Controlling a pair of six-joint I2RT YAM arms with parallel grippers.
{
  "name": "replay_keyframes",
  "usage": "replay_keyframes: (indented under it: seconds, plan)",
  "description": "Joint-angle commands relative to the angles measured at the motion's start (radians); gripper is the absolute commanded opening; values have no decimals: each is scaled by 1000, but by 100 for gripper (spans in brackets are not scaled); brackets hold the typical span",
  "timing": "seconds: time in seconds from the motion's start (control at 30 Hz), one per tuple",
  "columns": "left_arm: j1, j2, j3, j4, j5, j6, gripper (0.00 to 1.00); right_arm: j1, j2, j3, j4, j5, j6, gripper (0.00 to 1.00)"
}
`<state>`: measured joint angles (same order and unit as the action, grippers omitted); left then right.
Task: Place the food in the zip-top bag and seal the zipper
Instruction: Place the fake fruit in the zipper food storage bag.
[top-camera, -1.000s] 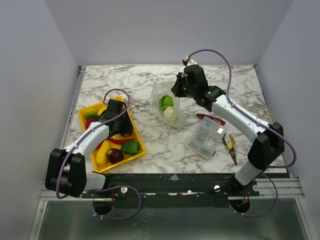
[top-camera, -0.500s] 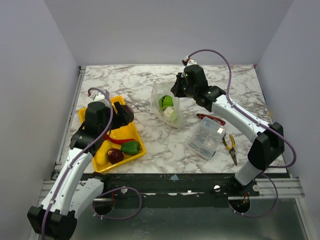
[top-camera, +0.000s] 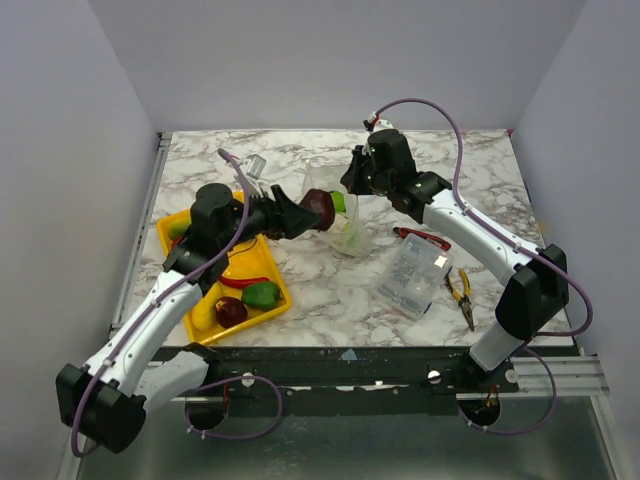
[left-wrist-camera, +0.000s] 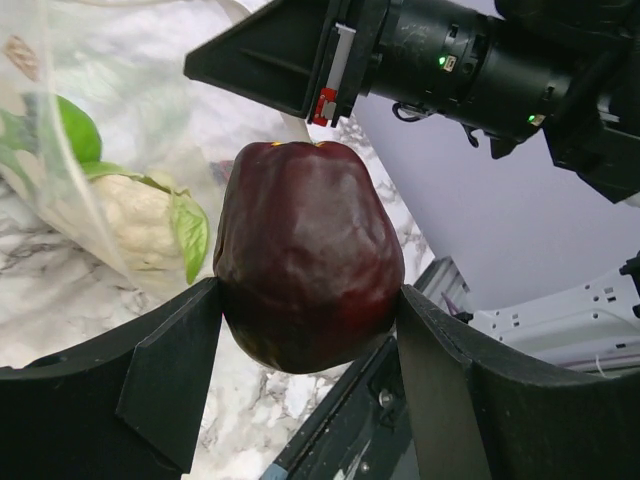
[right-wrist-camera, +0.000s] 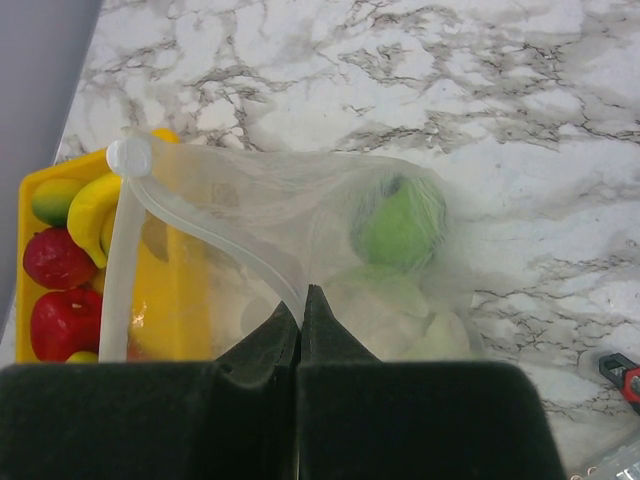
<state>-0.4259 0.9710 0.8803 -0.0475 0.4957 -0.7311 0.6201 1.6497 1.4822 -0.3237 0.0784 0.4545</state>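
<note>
One dark red fruit (left-wrist-camera: 300, 250) is clamped between the fingers of the left end effector (left-wrist-camera: 310, 345). It is held in the air just beside the mouth of the clear bag (right-wrist-camera: 260, 205). The right end effector (right-wrist-camera: 301, 318) is fully closed, pinching the bag's mouth edge and holding it up. The zipper (right-wrist-camera: 115, 270) is unsealed.

Risk assessment: the fruit looks broad against the opening. If it strikes the lip, it may drag the film out of the right pinch and collapse the mouth. An early release would likely drop it onto the surface (top-camera: 330, 300), where it could roll.

Count:
- **In the bag:** two pieces, one green ball (right-wrist-camera: 400, 222) and one cauliflower (left-wrist-camera: 140, 225).
- **On the yellow tray (top-camera: 250, 322):** one chili (top-camera: 245, 281), one pepper (top-camera: 261, 295) and one second dark fruit (top-camera: 231, 311). The arm partly hides the remainder, so the tally there is incomplete.
</note>
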Motion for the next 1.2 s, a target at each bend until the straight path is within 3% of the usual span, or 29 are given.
replay_keyframes:
  seconds: [0.0, 0.13, 0.5, 0.53, 0.63, 0.9, 1.17]
  plan:
    - [-31, 96, 129, -44, -49, 52, 22, -4, -8, 23, -8, -32, 7, 1]
    - [-30, 183, 225, -155, -112, 117, 23, -4, -18, 15, -9, -24, 6, 1]
    - [-32, 331, 321, -185, -72, 128, 29, -4, -13, 15, -4, -28, 11, 0]
    - [-33, 338, 323, -186, -77, 125, 33, -3, -13, 15, -3, -27, 11, 1]
    - [-33, 378, 353, -217, -95, 121, 58, -4, -9, 20, -3, -31, 11, 0]
    - [-33, 418, 472, -337, -223, 154, 98, -4, -10, 23, -4, -28, 12, 0]
    - [-30, 288, 420, -379, -279, 197, 98, -3, -8, 23, -3, -35, 15, 1]
